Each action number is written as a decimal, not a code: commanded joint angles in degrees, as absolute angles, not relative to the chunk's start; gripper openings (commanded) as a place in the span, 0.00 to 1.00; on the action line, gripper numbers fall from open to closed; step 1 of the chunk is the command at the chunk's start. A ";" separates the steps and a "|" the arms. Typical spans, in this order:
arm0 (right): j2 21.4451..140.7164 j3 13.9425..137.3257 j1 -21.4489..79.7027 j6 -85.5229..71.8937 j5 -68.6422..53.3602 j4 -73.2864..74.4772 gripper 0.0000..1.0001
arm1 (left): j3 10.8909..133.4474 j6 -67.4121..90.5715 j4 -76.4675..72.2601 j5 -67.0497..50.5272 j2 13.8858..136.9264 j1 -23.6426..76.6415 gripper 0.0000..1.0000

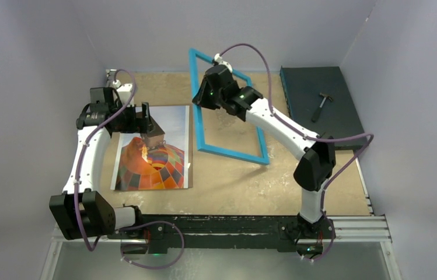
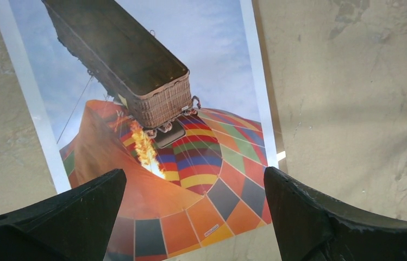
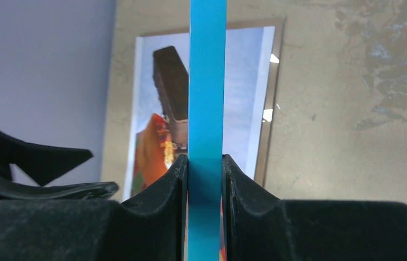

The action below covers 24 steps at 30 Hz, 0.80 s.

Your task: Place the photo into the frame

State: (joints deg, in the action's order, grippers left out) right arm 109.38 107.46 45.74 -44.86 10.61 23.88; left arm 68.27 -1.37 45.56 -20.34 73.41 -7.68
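Observation:
The photo [image 1: 151, 154] of a chequered hot-air balloon lies face up on the table's left half, and also fills the left wrist view [image 2: 190, 109]. My left gripper [image 1: 146, 119] hovers over the photo's far part, open [image 2: 194, 173], with nothing between its fingers. The blue frame [image 1: 227, 153] stands tilted right of the photo, its near right corner down on the table. My right gripper [image 1: 199, 96] is shut on the frame's left rail. In the right wrist view the blue rail [image 3: 207, 81] runs straight between the pressed fingers [image 3: 205, 160], with the photo [image 3: 244, 81] behind.
A brown backing board [image 3: 274, 109] shows as a thin edge under the photo's right side. A dark teal slab [image 1: 303, 87] with a small hammer [image 1: 322, 105] lies at the back right. Lilac walls close in the table on three sides.

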 commanded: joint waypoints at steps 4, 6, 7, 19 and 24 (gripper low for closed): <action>101.14 105.28 42.10 -50.91 -5.38 15.38 0.00 | 67.72 2.76 40.67 -23.59 74.51 -7.47 0.97; 98.84 100.48 41.19 -54.17 -10.66 9.35 0.00 | 67.83 3.22 40.76 -23.60 74.85 -7.47 0.96; 98.09 98.78 40.92 -55.88 -12.48 6.64 0.00 | 67.77 3.39 40.78 -23.57 74.96 -7.47 0.96; 91.16 88.57 39.51 -71.04 -20.83 -17.38 0.00 | 64.42 10.84 34.97 -21.58 76.78 -2.90 0.98; 86.66 77.13 37.41 -80.60 -18.92 -29.34 0.00 | 64.52 11.18 31.93 -17.64 80.89 5.00 0.98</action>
